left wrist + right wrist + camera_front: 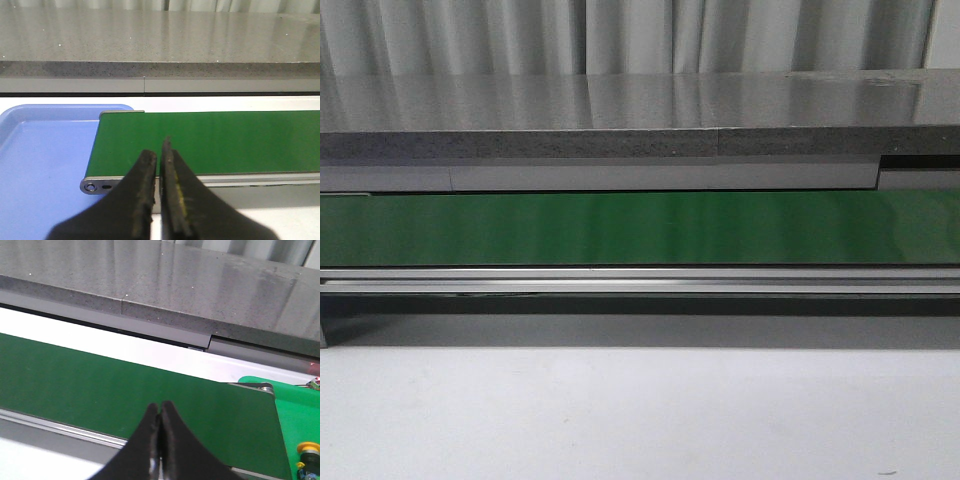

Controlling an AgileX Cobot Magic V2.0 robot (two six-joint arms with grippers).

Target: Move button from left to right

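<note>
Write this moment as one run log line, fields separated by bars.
left gripper: shut, empty | right gripper: shut, empty | green belt: bare | button: beyond belt end

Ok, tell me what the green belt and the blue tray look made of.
Green belt: smooth rubber or PVC, likely; it has a soft satin sheen and runs in a metal frame. Blue tray: moulded plastic, judging by its rounded rim and even, matte colour.

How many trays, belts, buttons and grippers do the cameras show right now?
Trays: 2, blue tray, green tray
Belts: 1, green conveyor belt
Buttons: 1, yellow-capped button, at the frame edge
Grippers: 2, left gripper, right gripper, both shut
Total: 6
</note>
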